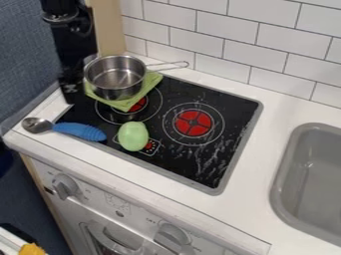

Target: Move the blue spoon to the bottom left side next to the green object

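Lying across the stove's (234, 110) lower-left edge, just beside the green object (133, 136), the blue spoon (80, 131) seems placed, little or nothing left. Whether the jaws are open, I cannot tell, but they are holding nothing.

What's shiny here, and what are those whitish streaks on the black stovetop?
Camera view: light gleams on the silver metal pot and on the metal end of the blue-handled spoon; the black stovetop's streaks may be glare or smears, I can't tell.
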Controlling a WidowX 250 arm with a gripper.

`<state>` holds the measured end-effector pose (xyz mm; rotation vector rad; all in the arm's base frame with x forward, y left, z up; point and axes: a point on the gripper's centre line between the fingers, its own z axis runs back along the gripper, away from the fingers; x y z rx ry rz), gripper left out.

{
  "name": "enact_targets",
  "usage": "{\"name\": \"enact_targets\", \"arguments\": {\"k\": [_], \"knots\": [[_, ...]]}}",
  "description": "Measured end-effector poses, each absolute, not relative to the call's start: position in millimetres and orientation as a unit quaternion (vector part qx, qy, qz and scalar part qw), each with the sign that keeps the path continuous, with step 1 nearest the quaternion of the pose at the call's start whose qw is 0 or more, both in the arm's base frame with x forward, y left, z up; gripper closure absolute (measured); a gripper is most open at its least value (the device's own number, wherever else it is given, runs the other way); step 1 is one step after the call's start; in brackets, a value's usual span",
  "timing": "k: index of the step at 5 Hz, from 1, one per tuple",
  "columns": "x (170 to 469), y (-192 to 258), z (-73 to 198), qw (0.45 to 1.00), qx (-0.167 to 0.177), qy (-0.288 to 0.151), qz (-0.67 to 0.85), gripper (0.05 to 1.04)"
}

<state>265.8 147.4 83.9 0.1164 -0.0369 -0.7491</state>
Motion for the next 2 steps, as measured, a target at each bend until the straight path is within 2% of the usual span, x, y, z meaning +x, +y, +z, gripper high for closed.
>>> {"name": "enact_targets", "arguments": {"k": [1,2], "knots": [[282.4,141.2,102.7,0.966,0.103,0.002,-0.239,0.083],[291.5,136.1,101.6,0.984,0.123,0.022,-0.125,0.083]]}}
